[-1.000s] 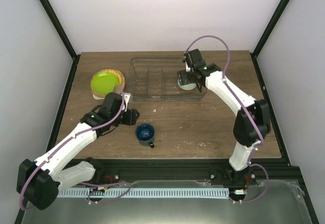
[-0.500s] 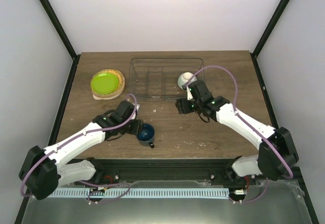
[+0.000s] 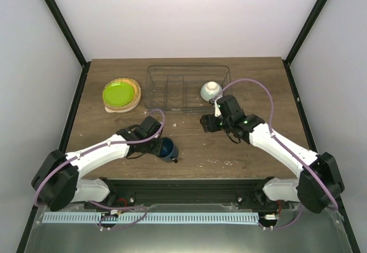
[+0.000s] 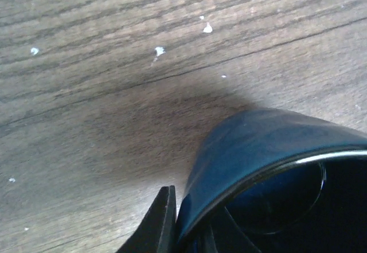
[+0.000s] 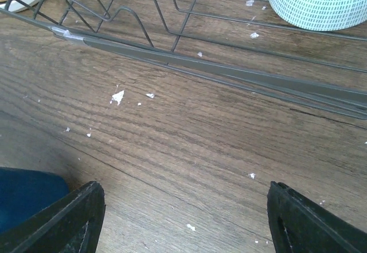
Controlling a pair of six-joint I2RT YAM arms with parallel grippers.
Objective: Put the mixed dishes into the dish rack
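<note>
At table (image 3: 246,150) front, left gripper (image 3: 157,146) has just closed, pinching the wall of the small dark blue mug (image 4: 258,144); it stands outside the dish rack (image 3: 189,67), judged ready to lift. Right gripper (image 5: 183,207), spread, has withdrawn; pale mint bowl (image 3: 210,90) racked.

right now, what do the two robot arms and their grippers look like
Both the left arm and the right arm have rounded white link shells joined by black joint housings. A thin lilac cable loops along each. The left gripper and right gripper are black, with dark, matte, wedge-shaped fingers.
</note>
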